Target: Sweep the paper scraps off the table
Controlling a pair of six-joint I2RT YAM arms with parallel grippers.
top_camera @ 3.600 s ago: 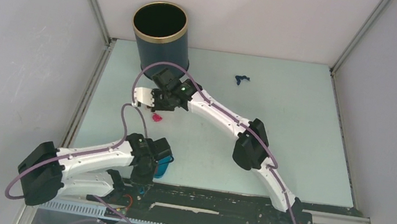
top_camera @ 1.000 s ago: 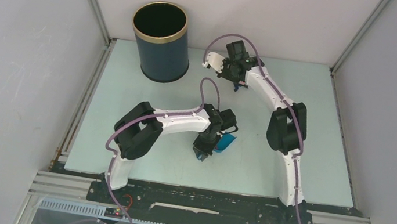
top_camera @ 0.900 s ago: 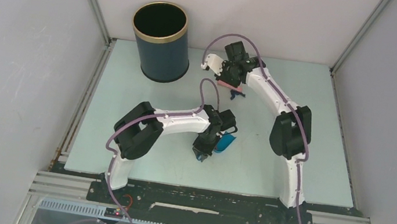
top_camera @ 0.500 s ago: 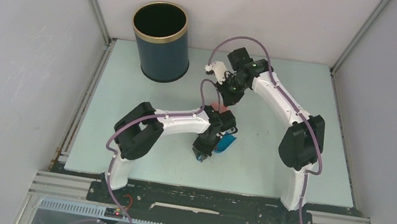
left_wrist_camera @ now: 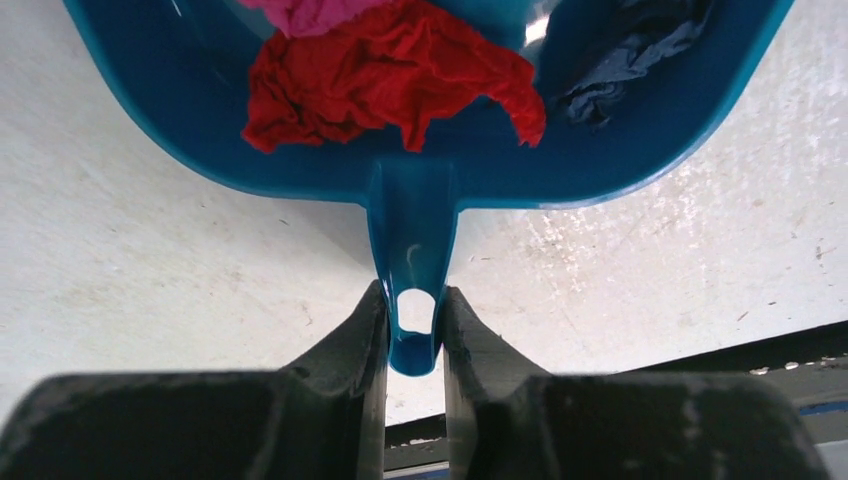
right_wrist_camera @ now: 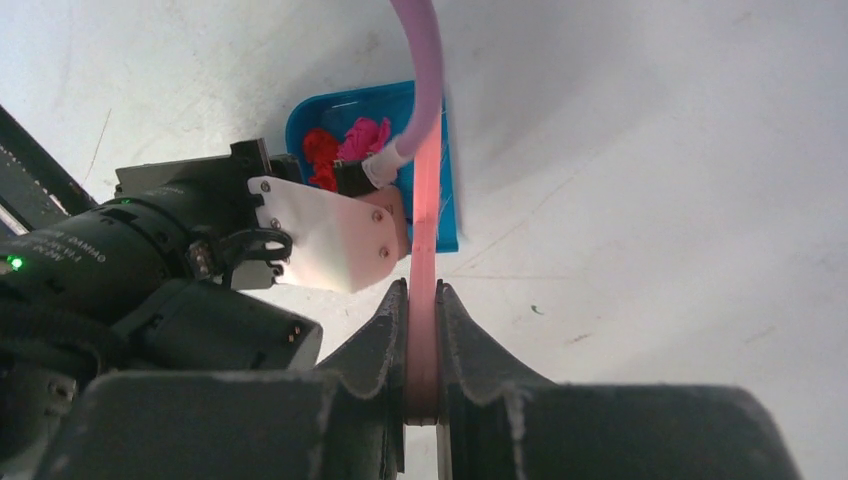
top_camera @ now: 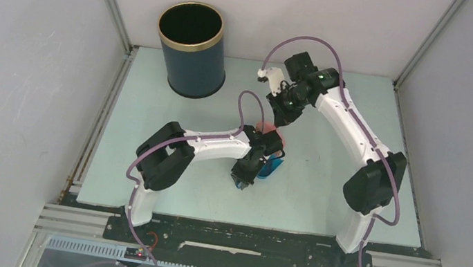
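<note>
Inside the dustpan (left_wrist_camera: pixel 415 215) pinched by the left gripper (left_wrist_camera: pixel 413 312), a dark blue scrap (left_wrist_camera: pixel 625 55) has joined the red scraps (left_wrist_camera: pixel 390 75); the right gripper (right_wrist_camera: pixel 421 310) clamps the brush (right_wrist_camera: pixel 424 240); sweeping seems done

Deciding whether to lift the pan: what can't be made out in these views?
Dustpan mouth and how many paper scraps it holds: left wrist view, cut off at the top edge.
Brush bristles: right wrist view, lost behind a cable and the left arm.
Table beneath that arm and the right arm: top view, covered.
</note>
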